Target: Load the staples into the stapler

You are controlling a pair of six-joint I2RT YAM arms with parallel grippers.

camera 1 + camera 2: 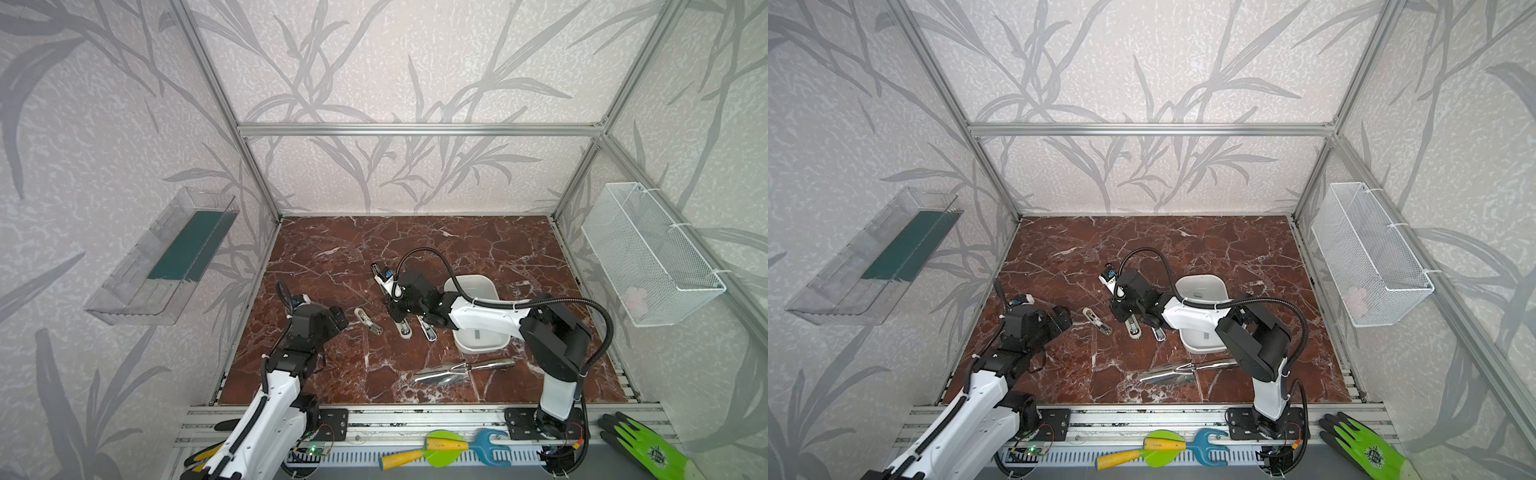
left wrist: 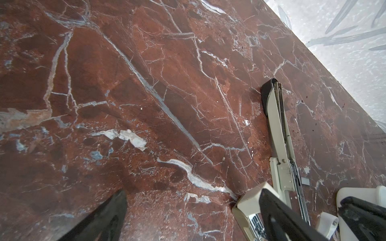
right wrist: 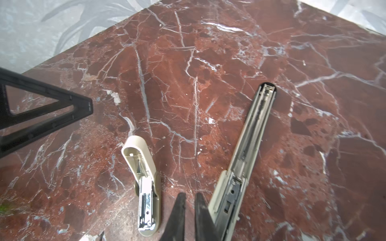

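A long stapler [image 3: 250, 146] lies open on the marble, its magazine channel bare; the left wrist view shows its black tip [image 2: 269, 87]. A small beige stapler [image 1: 368, 321] lies open beside it [image 3: 144, 187]. My right gripper [image 3: 190, 195] hovers low between the two, shut to a narrow slit with nothing seen in it [image 1: 395, 318]. My left gripper [image 2: 194, 191] stands open just left of the small stapler [image 1: 338, 320]. One grey strip of staples [image 2: 305, 180] lies on the marble by the long stapler. Another strip [image 1: 477, 333] lies in the white tray [image 1: 482, 347].
A shiny metal scoop [image 1: 461, 370] lies in front of the tray. A wire basket [image 1: 652, 257] hangs on the right wall and a clear shelf [image 1: 166, 257] on the left. Plastic toys [image 1: 440, 453] and a green glove [image 1: 648, 449] lie on the front rail.
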